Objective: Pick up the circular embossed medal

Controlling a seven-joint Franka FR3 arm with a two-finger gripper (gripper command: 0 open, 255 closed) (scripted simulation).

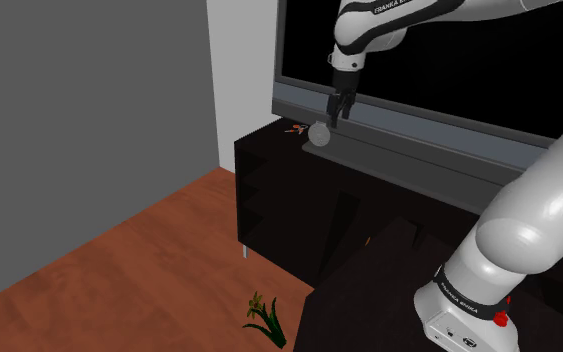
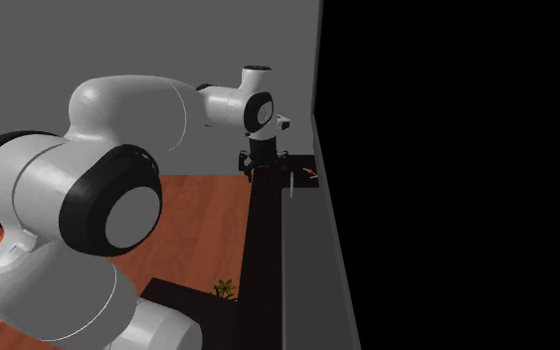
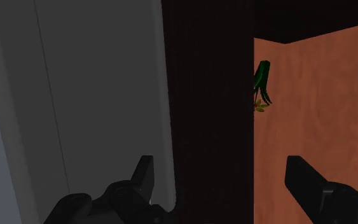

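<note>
Shows the open gripper point(image 1: 337, 116) hanging tip-down just above the grey round medal point(image 1: 320, 133) at the end of a dark cabinet point(image 1: 269, 190).

Places the medal at 7 o'clock of the fingertips in the shoulder view, just beside them, contact not discernible. Locates it where the cabinet top meets a grey ledge point(image 1: 409, 160) under a large black screen point(image 1: 449, 60), with a small orange item point(image 1: 294, 128) at the medal's 10 o'clock. Presents, in the wrist view, the gripper point(image 3: 220, 164) with its black fingers point(image 3: 142, 184) standing well apart, jaws open, with dark cabinet top between them. Includes a green plant point(image 1: 265, 318) on the reddish wooden floor point(image 1: 149, 250), at 6 o'clock of the cabinet's end. Sets, in the second exterior view, the gripper point(image 2: 253, 169) over the cabinet's far end, with a black area point(image 2: 457, 179) at 3 o'clock.
</note>
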